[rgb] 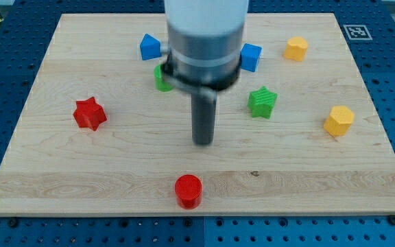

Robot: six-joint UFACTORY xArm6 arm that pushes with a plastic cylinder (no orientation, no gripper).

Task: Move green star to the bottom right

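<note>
My tip (203, 142) rests on the wooden board (60, 178) near its middle, to the view's left of the green star (262, 102) and apart from it. I have no jaws, only a plain rod. The green star lies right of centre. Behind my arm sit a partly hidden green block (161, 78) and 2 blue blocks (150, 46) (252, 56). 2 yellow blocks (296, 48) (339, 120) lie right, a red star (89, 113) left, a red cylinder (188, 191) below.

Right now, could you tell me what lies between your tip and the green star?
Nothing: in the camera view, only bare wood separates my tip from the green star, which sits up and to the view's right.
</note>
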